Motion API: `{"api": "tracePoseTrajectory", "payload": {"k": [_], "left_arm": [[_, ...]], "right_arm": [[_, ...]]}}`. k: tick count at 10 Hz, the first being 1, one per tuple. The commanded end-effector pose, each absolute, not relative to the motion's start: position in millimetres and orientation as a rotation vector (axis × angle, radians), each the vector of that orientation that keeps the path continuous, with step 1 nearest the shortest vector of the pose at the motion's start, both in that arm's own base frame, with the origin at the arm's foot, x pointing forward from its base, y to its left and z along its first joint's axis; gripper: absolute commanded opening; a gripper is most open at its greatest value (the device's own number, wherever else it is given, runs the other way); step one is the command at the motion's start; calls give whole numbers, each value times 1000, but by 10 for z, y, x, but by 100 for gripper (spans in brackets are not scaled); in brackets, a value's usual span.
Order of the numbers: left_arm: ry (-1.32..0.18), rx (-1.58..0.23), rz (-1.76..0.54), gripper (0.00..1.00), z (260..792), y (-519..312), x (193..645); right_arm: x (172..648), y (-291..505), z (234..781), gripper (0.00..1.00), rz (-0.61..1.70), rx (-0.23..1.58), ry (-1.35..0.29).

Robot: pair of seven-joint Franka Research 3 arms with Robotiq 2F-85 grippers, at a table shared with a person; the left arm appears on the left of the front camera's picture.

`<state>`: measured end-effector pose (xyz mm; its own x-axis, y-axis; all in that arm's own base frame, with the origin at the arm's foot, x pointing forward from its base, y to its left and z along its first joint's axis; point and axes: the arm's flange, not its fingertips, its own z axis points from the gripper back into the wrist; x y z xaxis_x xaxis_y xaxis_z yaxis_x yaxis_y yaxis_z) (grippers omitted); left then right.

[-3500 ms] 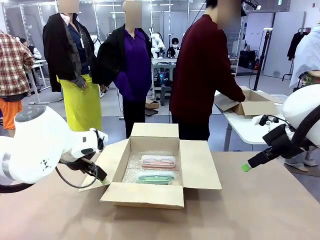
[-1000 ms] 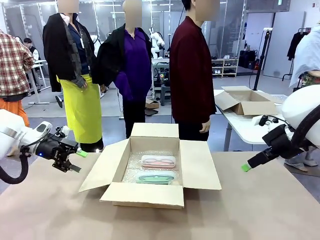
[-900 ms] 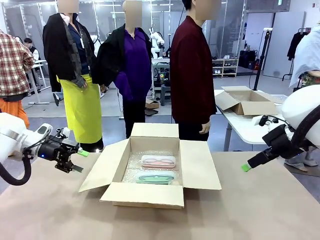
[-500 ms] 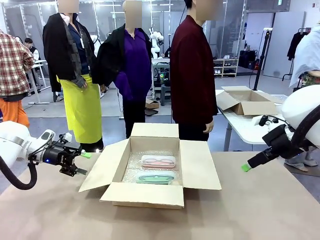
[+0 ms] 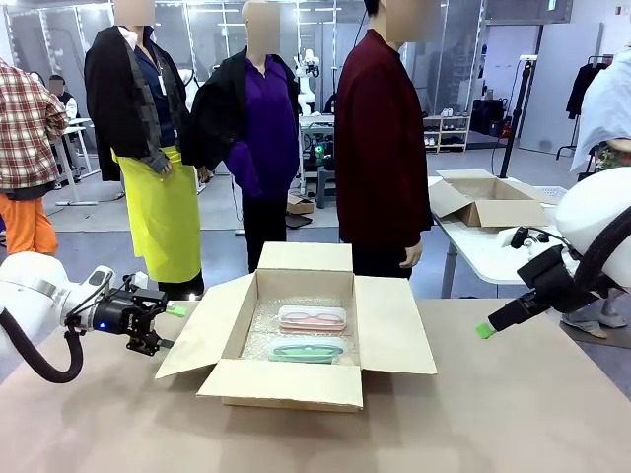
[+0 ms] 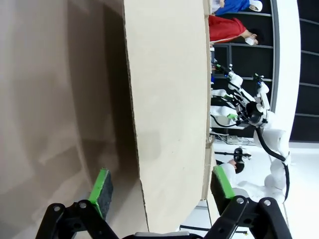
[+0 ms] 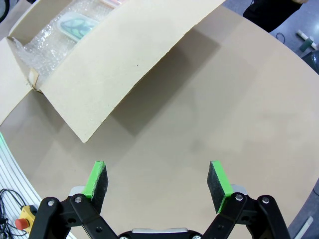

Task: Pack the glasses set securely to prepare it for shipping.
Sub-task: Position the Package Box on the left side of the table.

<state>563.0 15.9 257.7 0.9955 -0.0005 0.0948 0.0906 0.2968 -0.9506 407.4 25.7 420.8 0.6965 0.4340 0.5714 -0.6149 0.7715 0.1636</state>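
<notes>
- Cardboard box (image 5: 286, 386) sits mid-tabletop (image 5: 513, 414), all four flaps folded outward.
- Box floor is lined with bubble wrap (image 5: 268, 323).
- Glasses set lies inside on the wrap, side by side, long sides running left-right: pink case (image 5: 312, 317) toward the far wall, mint green case (image 5: 308, 350) toward the near wall. Whether the two touch, I cannot tell.
- Left hand (image 5: 168, 327) is level with the outer edge of the box's left flap (image 5: 202, 330), fingers pointing toward the box.
- Left wrist view: left hand (image 6: 162, 184) has its jaws spread wide, with the left flap (image 6: 169, 99) running up between the two green pads. Neither pad is pressed to the cardboard, and nothing is gripped.
- Right hand (image 5: 485, 330) hangs above the tabletop, well apart from the box's right flap (image 5: 394, 325), fingers angled down and toward the box.
- Right wrist view: right hand (image 7: 157, 180) has its jaws fully apart, with only bare tabletop (image 7: 209, 114) between the pads and nothing held.
- The same view shows the right flap (image 7: 124, 64) sloping over the tabletop, and the mint green case (image 7: 76, 23) on bubble wrap (image 7: 50, 42) inside the box.
- Person in a dark red top (image 5: 380, 148) stands at the far side behind the box, one hand (image 5: 412, 256) hanging loose at the side, clear of the box.
- A second open cardboard box (image 5: 488, 202) sits on another table farther back at right.
</notes>
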Motion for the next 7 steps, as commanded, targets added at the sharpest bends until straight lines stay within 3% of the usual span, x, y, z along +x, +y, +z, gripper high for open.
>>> {"api": "tracePoseTrajectory", "payload": {"k": [1, 3, 4, 6, 7], "left_arm": [[-37, -1386, -55, 100, 2573, 170, 5680], [-27, -1409, -48, 100, 2588, 153, 5657], [-31, -1405, -50, 79, 2601, 150, 5651], [-36, -1416, -41, 23, 2600, 148, 5646], [-41, -1417, -48, 0, 2621, 150, 5646]], "right_arm": [[4087, 288, 4197, 100, 575, 366, -550], [4087, 288, 4197, 100, 575, 366, -550], [4087, 288, 4197, 100, 575, 366, -550], [4087, 288, 4197, 100, 575, 366, -550], [4087, 288, 4197, 100, 575, 366, -550]]}}
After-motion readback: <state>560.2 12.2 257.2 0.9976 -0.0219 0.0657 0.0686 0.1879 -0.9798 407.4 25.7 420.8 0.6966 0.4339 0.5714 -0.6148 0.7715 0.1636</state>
